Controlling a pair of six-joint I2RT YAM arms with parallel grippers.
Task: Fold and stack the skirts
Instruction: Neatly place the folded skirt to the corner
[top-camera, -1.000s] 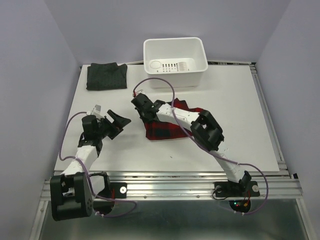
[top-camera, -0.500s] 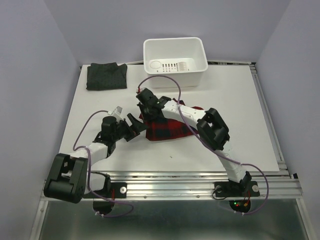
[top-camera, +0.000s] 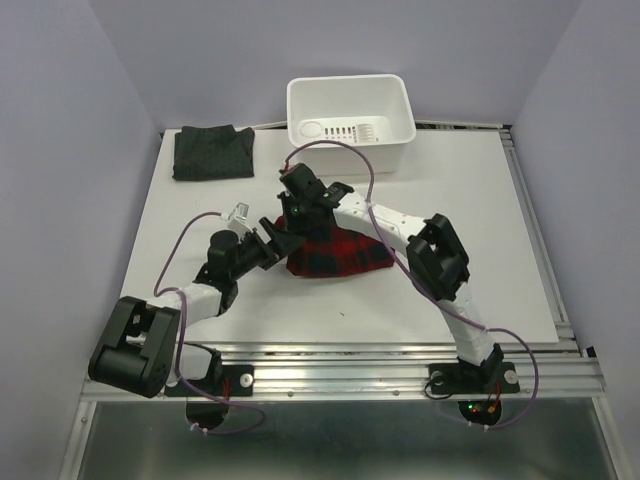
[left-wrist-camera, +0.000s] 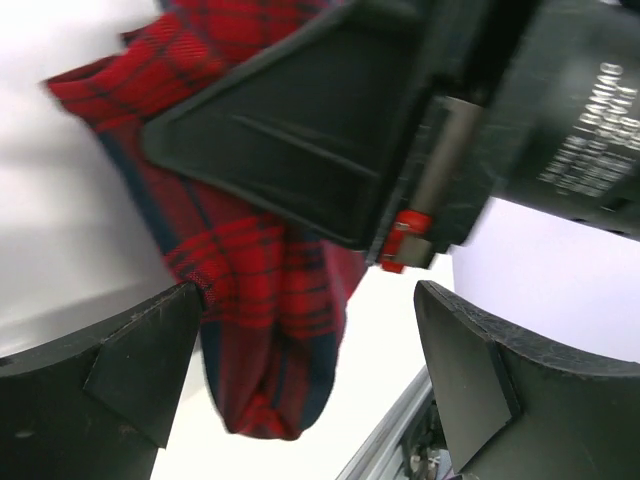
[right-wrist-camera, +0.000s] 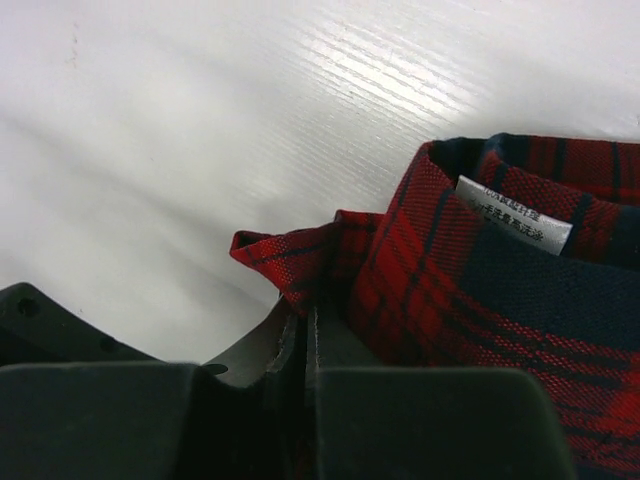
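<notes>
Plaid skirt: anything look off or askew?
The plaid skirt sits bunched and crumpled at centre, not folded flat, one corner pinched in the shut right pincer, its care label exposed. The left pincer is open at its edge. The grey skirt lies neatly folded far left.

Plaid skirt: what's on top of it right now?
The right arm reaches over the plaid skirt, and the right tool is shut on its edge. The left tool is open, with cloth between its fingers. Cloth beneath the arm is hidden.

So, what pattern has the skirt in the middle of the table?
The skirt is red and dark navy plaid, clearest in the right wrist view.
</notes>
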